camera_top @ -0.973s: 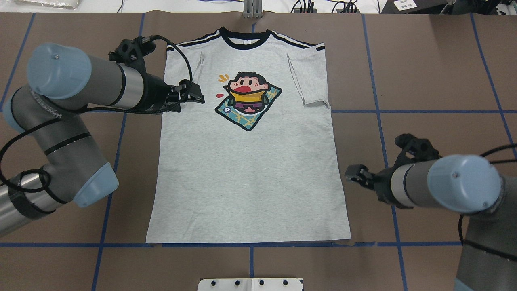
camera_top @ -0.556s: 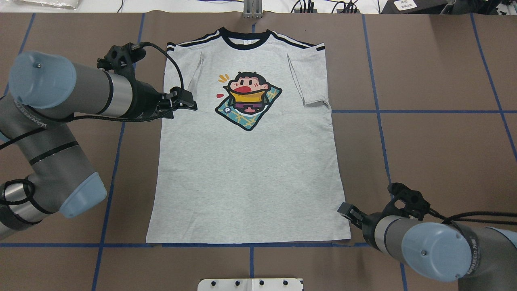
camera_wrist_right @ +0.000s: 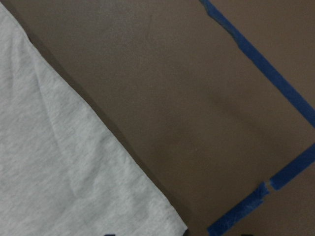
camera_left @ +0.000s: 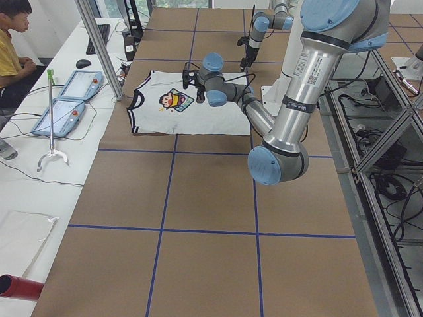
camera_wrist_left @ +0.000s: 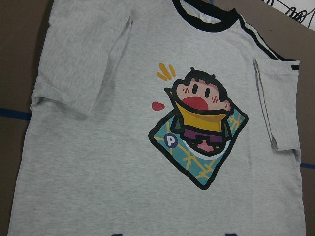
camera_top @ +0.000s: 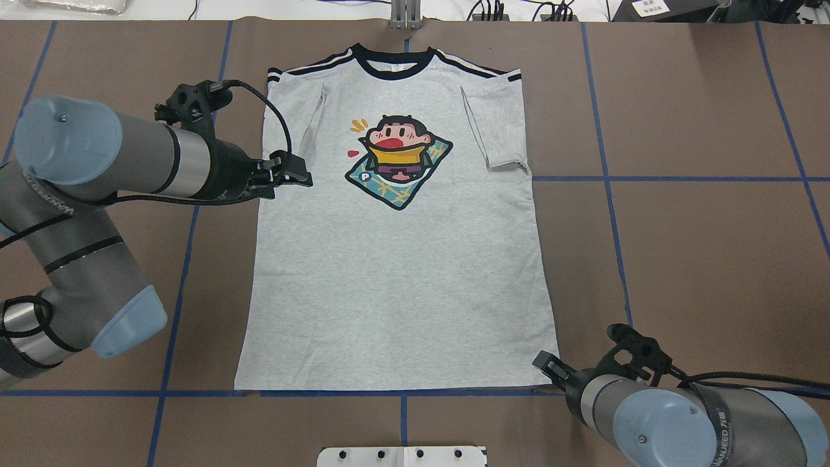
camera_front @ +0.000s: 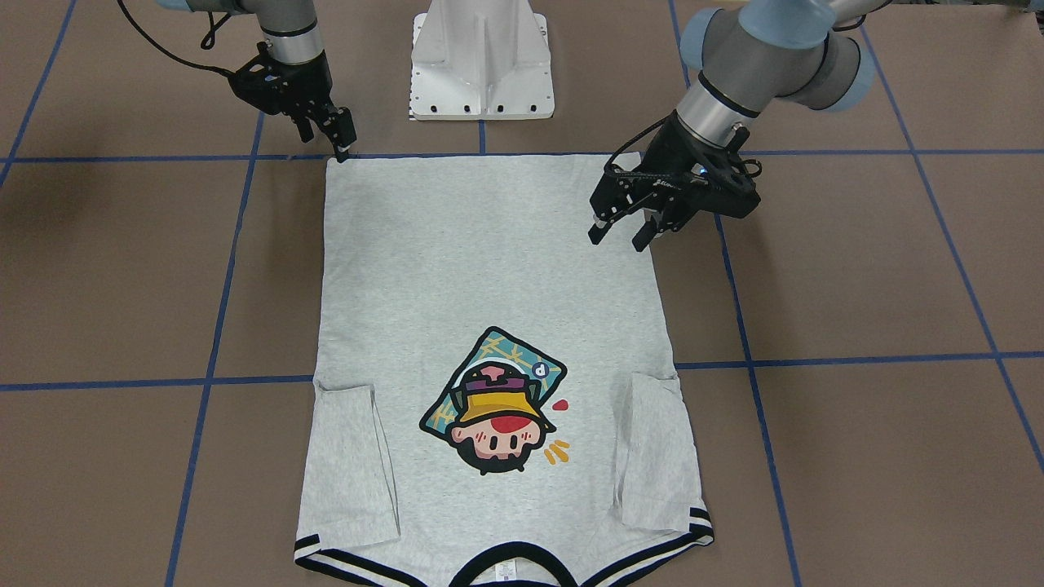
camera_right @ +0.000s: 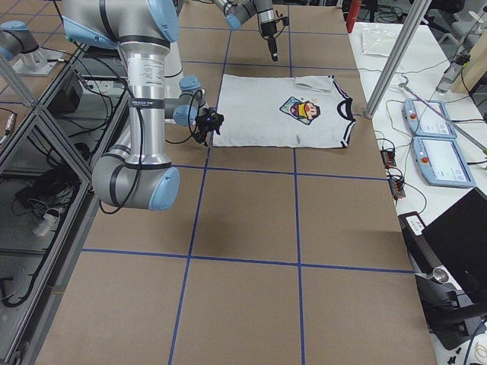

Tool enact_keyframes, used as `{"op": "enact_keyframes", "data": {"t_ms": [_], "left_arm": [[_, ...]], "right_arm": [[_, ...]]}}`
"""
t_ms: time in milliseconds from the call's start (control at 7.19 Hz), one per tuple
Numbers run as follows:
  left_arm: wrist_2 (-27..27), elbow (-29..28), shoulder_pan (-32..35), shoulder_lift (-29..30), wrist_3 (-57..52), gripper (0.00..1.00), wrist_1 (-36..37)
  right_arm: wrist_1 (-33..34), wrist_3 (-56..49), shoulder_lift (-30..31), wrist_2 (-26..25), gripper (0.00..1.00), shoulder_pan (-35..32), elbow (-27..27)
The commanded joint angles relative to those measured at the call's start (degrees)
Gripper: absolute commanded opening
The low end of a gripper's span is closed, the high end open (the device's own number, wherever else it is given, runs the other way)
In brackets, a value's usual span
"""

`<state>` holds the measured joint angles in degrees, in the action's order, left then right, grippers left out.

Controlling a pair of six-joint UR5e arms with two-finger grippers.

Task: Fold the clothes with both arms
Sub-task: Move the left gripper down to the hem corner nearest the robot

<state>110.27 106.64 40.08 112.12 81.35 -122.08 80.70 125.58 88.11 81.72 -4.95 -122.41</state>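
Observation:
The grey T-shirt lies flat, print up, collar at the far edge and both sleeves folded onto the body; it also shows in the front view. My left gripper is open and empty, hovering over the shirt's left edge just below the folded left sleeve; in the front view its fingers stand apart. The left wrist view shows the cartoon print. My right gripper is open and empty, low over the shirt's near right hem corner; it also shows in the overhead view.
The brown table carries blue tape grid lines. The white pedestal base stands just in front of the shirt's hem. A side table with teach pendants and a seated operator lie beyond the far edge.
My right arm swung from beside the shirt's right edge down to the near right hem corner. My left gripper drew back a little towards the shirt's left edge.

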Motion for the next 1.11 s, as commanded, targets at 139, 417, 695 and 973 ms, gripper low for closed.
{"op": "enact_keyframes", "data": {"t_ms": [139, 417, 695, 973], "left_arm": [[-0.1, 0.5, 0.0, -0.1, 0.0, 0.76, 0.0], [-0.1, 0.5, 0.0, -0.2, 0.0, 0.76, 0.0], [-0.1, 0.9, 0.0, -0.3, 0.0, 0.76, 0.2], [-0.1, 1.4, 0.0, -0.3, 0.0, 0.76, 0.3]], "right_arm": [[0.2, 0.0, -1.5, 0.2, 0.73, 0.2, 1.5], [0.2, 0.0, -1.7, 0.1, 0.66, 0.2, 1.9], [0.2, 0.1, -1.6, 0.1, 0.62, 0.2, 2.3], [0.3, 0.1, -1.6, 0.1, 0.56, 0.2, 2.3]]}}
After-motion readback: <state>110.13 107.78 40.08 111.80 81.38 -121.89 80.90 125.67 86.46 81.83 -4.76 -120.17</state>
